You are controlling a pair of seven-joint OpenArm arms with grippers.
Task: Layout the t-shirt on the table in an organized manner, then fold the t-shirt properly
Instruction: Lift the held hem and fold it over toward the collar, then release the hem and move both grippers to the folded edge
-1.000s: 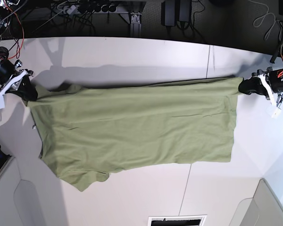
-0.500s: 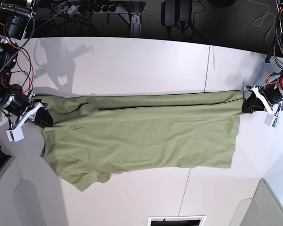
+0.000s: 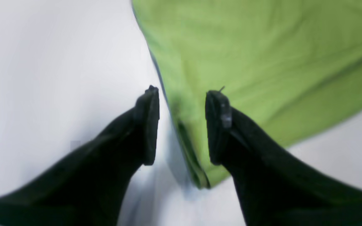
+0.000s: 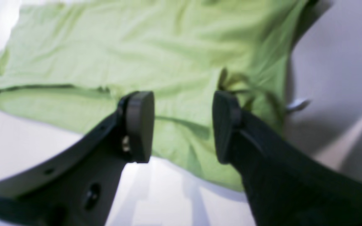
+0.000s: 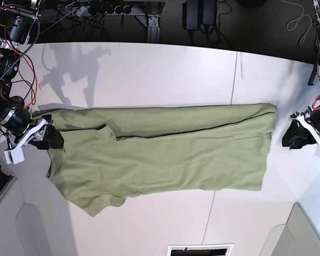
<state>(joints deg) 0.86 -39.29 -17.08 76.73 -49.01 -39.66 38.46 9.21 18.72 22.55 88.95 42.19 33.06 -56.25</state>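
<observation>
The olive-green t-shirt (image 5: 165,154) lies spread lengthwise on the white table (image 5: 149,74), with its far long edge folded over as a band. My left gripper (image 5: 288,138) is open and sits just off the shirt's right end, apart from it. In the left wrist view the open gripper (image 3: 182,125) hovers over the shirt's (image 3: 262,47) corner. My right gripper (image 5: 54,140) is open at the shirt's left end, over the cloth. In the right wrist view the open gripper (image 4: 182,125) holds nothing, and the shirt (image 4: 137,47) lies below with a small pale tag (image 4: 297,104) at its edge.
A thin dark seam (image 5: 236,74) crosses the table. Cables and equipment (image 5: 106,10) lie beyond the far edge. Grey panels stand at the front left (image 5: 16,224) and front right (image 5: 304,234) corners. A dark slot (image 5: 200,249) sits at the front edge.
Both grippers have let go of the shirt's ends and opened. The left gripper has backed off to the right. The shirt now lies flat with its far edge folded over.
</observation>
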